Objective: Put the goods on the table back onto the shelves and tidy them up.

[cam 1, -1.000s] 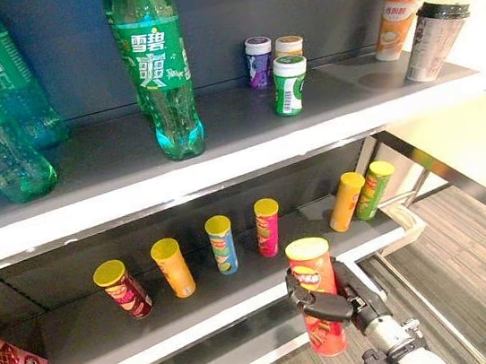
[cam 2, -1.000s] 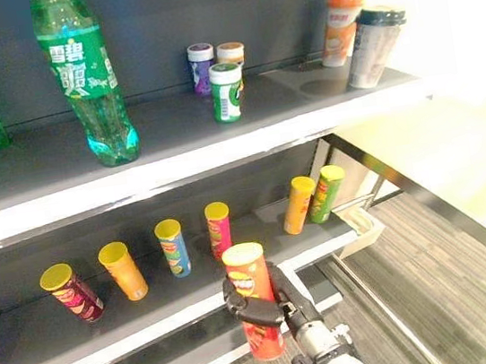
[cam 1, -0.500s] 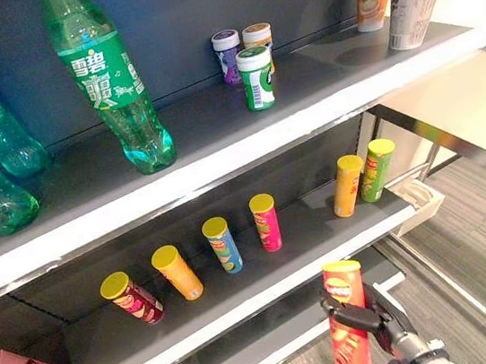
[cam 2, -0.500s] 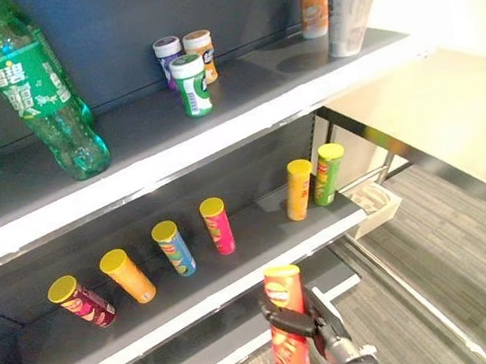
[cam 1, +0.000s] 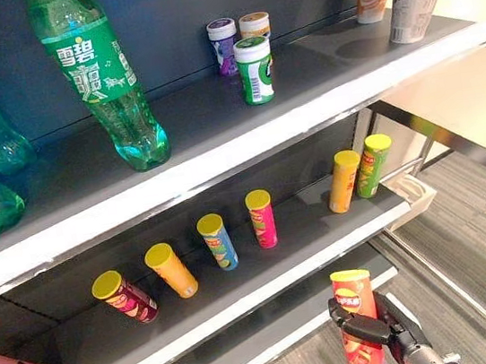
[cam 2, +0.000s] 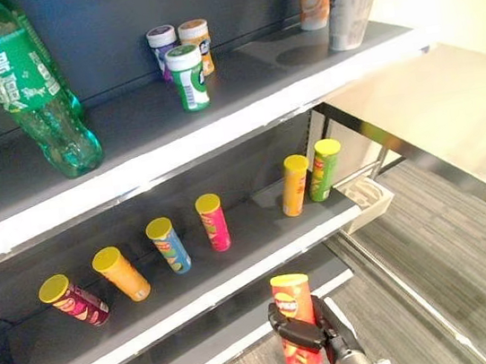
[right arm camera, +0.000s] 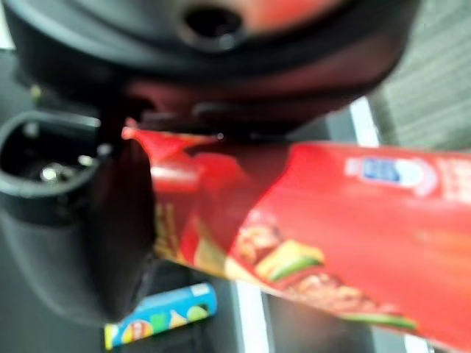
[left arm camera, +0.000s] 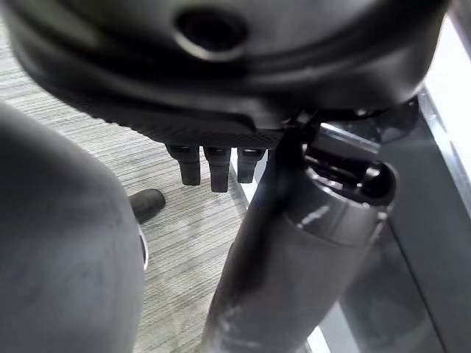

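Holding a red can with a yellow lid upright, our right hand wraps its fingers around the can's middle, low in front of the lower shelf. Our left hand hangs over the floor, fingers relaxed.

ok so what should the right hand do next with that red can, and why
Probably lift the red can up and forward toward the lower shelf. The right hand is shut around it, holding it upright, below and in front of the shelf's front edge. There is open shelf between the pink can and the orange can, so that gap looks like a fair spot.
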`<state>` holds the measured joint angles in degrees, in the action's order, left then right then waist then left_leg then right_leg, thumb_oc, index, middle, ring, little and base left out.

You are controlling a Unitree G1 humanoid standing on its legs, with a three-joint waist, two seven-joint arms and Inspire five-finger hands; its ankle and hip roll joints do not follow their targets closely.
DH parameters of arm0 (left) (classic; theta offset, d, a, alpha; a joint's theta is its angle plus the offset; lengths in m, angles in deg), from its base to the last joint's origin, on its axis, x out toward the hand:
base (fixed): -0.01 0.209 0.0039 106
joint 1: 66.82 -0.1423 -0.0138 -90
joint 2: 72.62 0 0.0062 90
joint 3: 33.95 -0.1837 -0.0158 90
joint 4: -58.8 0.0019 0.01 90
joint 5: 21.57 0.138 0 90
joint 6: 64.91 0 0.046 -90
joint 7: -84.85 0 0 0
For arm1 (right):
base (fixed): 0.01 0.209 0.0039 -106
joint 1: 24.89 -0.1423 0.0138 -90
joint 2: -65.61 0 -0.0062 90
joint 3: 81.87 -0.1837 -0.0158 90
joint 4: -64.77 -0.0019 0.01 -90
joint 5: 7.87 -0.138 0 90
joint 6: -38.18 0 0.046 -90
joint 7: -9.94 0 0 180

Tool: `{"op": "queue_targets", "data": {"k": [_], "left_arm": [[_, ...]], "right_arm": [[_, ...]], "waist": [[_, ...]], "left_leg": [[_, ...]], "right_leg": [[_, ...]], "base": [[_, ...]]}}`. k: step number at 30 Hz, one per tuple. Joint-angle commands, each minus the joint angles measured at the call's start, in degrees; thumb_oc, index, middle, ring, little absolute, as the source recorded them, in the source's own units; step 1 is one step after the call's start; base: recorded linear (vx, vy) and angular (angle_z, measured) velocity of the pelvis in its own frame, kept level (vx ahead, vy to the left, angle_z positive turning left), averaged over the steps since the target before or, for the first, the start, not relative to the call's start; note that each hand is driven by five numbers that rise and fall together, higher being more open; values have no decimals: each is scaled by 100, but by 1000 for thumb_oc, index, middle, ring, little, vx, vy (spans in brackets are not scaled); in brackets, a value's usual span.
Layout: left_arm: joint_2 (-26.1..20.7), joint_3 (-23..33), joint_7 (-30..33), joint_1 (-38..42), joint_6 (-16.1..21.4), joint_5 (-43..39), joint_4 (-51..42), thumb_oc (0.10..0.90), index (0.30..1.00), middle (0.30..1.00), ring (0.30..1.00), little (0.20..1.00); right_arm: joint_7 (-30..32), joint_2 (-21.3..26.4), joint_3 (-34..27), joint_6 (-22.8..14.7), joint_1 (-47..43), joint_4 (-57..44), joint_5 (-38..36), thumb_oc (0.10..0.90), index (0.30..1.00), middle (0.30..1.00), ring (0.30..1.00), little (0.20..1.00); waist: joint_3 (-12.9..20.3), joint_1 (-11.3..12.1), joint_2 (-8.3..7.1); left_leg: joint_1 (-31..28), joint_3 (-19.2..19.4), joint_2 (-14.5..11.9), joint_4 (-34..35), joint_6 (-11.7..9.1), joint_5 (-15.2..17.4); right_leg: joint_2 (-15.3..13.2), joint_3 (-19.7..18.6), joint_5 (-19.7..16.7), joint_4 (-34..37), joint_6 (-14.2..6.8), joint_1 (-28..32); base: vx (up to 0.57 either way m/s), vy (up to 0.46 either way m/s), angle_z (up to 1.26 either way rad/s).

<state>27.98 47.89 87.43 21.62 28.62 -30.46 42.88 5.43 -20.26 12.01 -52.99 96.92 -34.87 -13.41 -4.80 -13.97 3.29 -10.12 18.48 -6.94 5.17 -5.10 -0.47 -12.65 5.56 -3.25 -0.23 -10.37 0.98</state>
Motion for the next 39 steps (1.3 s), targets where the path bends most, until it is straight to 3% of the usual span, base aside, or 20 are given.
{"op": "queue_targets", "data": {"k": [1, 4, 6, 10, 11, 15, 16, 18, 21, 22, 23, 24, 26, 29, 30, 31, 32, 35, 39], "left_arm": [[-468, 524, 279, 222, 172, 6, 387, 800, 900, 900, 900, 900], [-517, 657, 358, 180, 206, -47, 396, 800, 900, 900, 900, 900], [-566, 749, 427, 117, 230, -85, 371, 800, 900, 900, 900, 900], [-644, 903, 520, 89, 265, -17, 326, 800, 900, 900, 900, 900], [-705, 963, 553, 72, 249, -21, 275, 800, 900, 900, 900, 900], [-802, 1097, 617, -35, 212, -108, 188, 800, 900, 900, 900, 900], [-834, 1141, 637, -95, 214, -135, 150, 800, 900, 900, 900, 900], [-872, 1249, 662, -186, 221, -198, 80, 800, 900, 900, 900, 900], [-900, 1489, 687, -268, 242, -294, 46, 800, 900, 900, 900, 900], [-846, 1635, 710, -413, 234, -351, -24, 800, 900, 900, 900, 900], [-819, 1674, 680, -478, 224, -385, -74, 800, 900, 900, 900, 900], [-743, 1705, 636, -589, 189, -398, -100, 800, 900, 900, 900, 900], [-743, 1645, 641, -573, 152, -383, -133, 800, 900, 900, 900, 900], [-748, 1629, 588, -533, 94, -365, -89, 800, 900, 900, 900, 900], [-741, 1656, 574, -519, 103, -389, -96, 800, 900, 900, 900, 900], [-788, 1622, 624, -526, 109, -316, -165, 800, 900, 900, 900, 900], [-754, 1603, 601, -508, 122, -297, -228, 800, 900, 900, 900, 900], [-742, 1539, 610, -439, 135, -212, -120, 800, 900, 900, 900, 900], [-692, 1376, 740, -265, 161, -92, -39, 800, 900, 900, 900, 900]], "right_arm": [[580, -53, -235, -985, -518, -1179, 893, 400, 300, 300, 300, 300], [789, -171, -145, -1085, -659, -1098, 1043, 400, 300, 300, 300, 300], [914, -154, -157, -1184, -644, -1187, 1209, 400, 300, 300, 300, 300], [1184, -14, -184, -1360, -759, -1122, 1612, 400, 300, 300, 300, 300], [1272, 44, -183, -1410, -816, -1078, 1782, 400, 300, 300, 300, 300], [1327, 131, -181, -1424, -877, -960, 1917, 400, 300, 300, 300, 300], [1324, 159, -195, -1443, -887, -943, 1951, 400, 300, 300, 300, 300], [1322, 228, -206, -1466, -920, -944, 1963, 400, 300, 300, 300, 300], [1294, 384, -199, -1436, -1116, -920, 1974, 400, 300, 300, 300, 300], [1252, 472, -146, -1458, -1207, -975, 1960, 400, 300, 300, 300, 300], [1210, 502, -116, -1464, -1227, -989, 1945, 400, 300, 300, 300, 300], [1127, 508, -36, -1470, -1231, -929, 1853, 400, 300, 300, 300, 300], [1179, 517, -62, -1477, -1208, -874, 1803, 400, 300, 300, 300, 300], [1174, 597, -26, -1454, -1192, -774, 1813, 400, 300, 300, 300, 300], [1170, 644, 4, -1451, -1179, -715, 1816, 400, 300, 300, 300, 300], [1180, 742, 86, -1515, -1146, -610, 1859, 400, 300, 300, 300, 300], [1216, 766, 37, -1476, -1172, -499, 1906, 400, 300, 300, 300, 300], [1203, 715, 29, -1471, -1188, -481, 1914, 400, 300, 300, 300, 300], [1389, 472, 26, -1496, -1251, -338, 2028, 400, 300, 300, 300, 300]], "waist": [[-432, -167, -228], [-458, -80, -192], [-423, 13, -193], [-249, 192, -275], [-193, 284, -355], [-156, 405, -440], [-141, 412, -466], [-111, 452, -503], [-54, 595, -591], [40, 667, -562], [58, 691, -539], [48, 718, -474], [-46, 703, -409], [-98, 530, -450], [-131, 483, -482], [-176, 379, -510], [-183, 352, -484], [-141, 304, -401], [-87, 318, -348]], "left_leg": [[-10, 18, 200, -17, 311, 413], [-4, 291, 38, -17, 239, 377], [-1, 295, -77, -17, 170, 383], [190, 109, -275, -145, 10, 358], [419, -29, -461, -445, -66, 386], [759, -251, -733, -907, -129, 472], [824, -387, -831, -1007, -136, 497], [940, -564, -977, -1171, -134, 531], [1061, -615, -1185, -1282, -184, 443], [969, -540, -1346, -1050, -259, 203], [928, -513, -1417, -901, -293, 64], [851, -462, -1638, -447, -388, -366], [1022, -479, -1764, -193, -525, -767], [1084, -152, -1767, -435, -412, -552], [948, -94, -1638, -647, -395, -322], [860, 235, -1465, -876, -366, -205], [850, 395, -1422, -883, -346, -245], [627, 513, -1255, -641, -317, -177], [642, 399, -1123, -643, -317, -2]], "right_leg": [[534, 96, -122, -1396, 280, -507], [62, 609, -106, -1492, 312, -454], [-253, 669, -192, -1259, 345, -283], [-945, 381, -823, -405, 264, 206], [-1287, 134, -1287, -198, 232, 300], [-1530, -278, -1740, -53, 226, 376], [-1528, -554, -1845, -70, 219, 361], [-1401, -958, -1708, 0, 177, 416], [-1152, -920, -986, 201, -27, 635], [-908, -724, -453, 368, -92, 793], [-787, -651, -232, 389, -75, 826], [-509, -526, 68, 430, 41, 889], [-274, -418, 280, 523, 109, 919], [-254, -337, 184, 523, 139, 738], [-289, -309, 95, 523, 160, 649], [-367, -135, -40, 523, 181, 564], [-372, -136, -77, 523, 194, 558], [-389, -164, -129, 523, 169, 547], [-627, -113, -241, 523, 94, 554]], "base": [[-45, 63, -54], [-30, -53, -86], [14, -162, -32], [6, -262, -2], [-12, -331, 24], [-46, -306, 11], [-73, -336, -10], [-81, -302, -3], [-124, -305, 26], [-129, -331, 23], [-172, -421, 7], [-167, -295, 0], [-227, -235, 6], [-200, -105, 34], [-160, 33, 39], [-174, 83, 20], [-110, 92, 6], [33, 153, 10], [-3, 126, -6]]}}
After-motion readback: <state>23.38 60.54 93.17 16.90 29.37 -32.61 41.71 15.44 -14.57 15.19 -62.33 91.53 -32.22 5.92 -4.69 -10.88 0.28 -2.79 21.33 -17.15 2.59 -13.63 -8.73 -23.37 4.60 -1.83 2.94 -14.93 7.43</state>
